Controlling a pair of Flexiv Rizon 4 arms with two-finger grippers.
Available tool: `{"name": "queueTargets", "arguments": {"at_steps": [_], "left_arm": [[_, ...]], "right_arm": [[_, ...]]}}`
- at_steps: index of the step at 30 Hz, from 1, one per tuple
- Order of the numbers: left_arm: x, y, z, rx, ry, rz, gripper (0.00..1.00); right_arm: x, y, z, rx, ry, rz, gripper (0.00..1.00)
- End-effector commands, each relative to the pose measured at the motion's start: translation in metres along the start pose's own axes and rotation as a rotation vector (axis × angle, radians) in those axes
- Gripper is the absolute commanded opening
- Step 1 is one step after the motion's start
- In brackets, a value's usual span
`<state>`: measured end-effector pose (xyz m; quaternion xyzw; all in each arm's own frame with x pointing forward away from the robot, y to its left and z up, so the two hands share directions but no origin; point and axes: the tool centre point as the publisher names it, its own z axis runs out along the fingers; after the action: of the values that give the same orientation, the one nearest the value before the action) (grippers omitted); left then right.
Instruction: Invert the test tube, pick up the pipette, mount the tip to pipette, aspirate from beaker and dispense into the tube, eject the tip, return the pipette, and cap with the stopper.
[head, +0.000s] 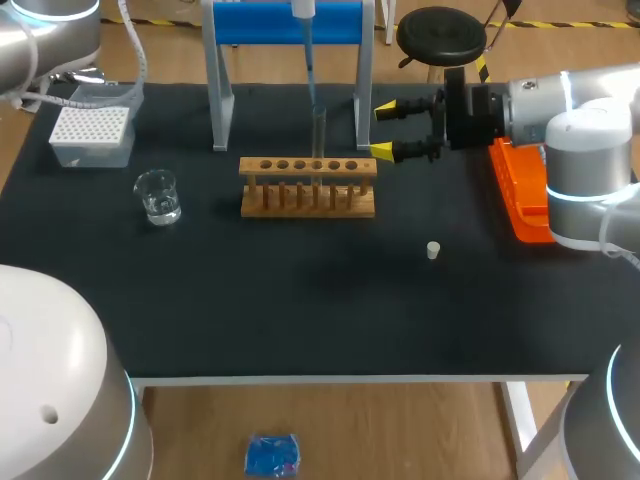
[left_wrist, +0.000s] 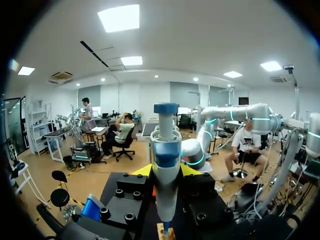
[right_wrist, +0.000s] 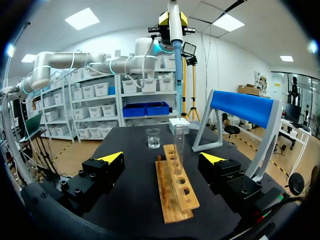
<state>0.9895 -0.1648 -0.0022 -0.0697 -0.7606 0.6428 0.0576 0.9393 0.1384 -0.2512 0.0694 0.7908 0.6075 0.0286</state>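
Glass test tube (head: 318, 130) stands upright in the wooden peg rack (head: 308, 187) mid-surface. Left tool (left_wrist: 166, 170) is clamped on the white-and-blue pipette (head: 309, 60), which hangs vertical with its tip at the tube mouth, can't tell if inside. Reads as the dispense step. Right tool (head: 388, 130) is spread wide and empty, just beside the rack's end. Next: lift straight out, eject tip, return pipette, then grab the small white stopper (head: 433, 250).

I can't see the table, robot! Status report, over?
Left gripper shut on pipette, held above test tube. Right gripper open beside rack. Stopper loose on table. Nothing in the way.
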Motion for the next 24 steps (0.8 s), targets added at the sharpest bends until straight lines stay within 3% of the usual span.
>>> {"name": "queueTargets", "arguments": {"at_steps": [1, 24], "left_arm": [[-0.002, 0.002, 0.004, 0.004, 0.007, -0.001, 0.00], [-0.004, 0.018, 0.006, -0.012, 0.014, -0.026, 0.00]], "right_arm": [[0.000, 0.000, 0.000, 0.001, 0.000, 0.000, 1.00], [0.000, 0.000, 0.000, 0.001, 0.000, 0.000, 1.00]]}}
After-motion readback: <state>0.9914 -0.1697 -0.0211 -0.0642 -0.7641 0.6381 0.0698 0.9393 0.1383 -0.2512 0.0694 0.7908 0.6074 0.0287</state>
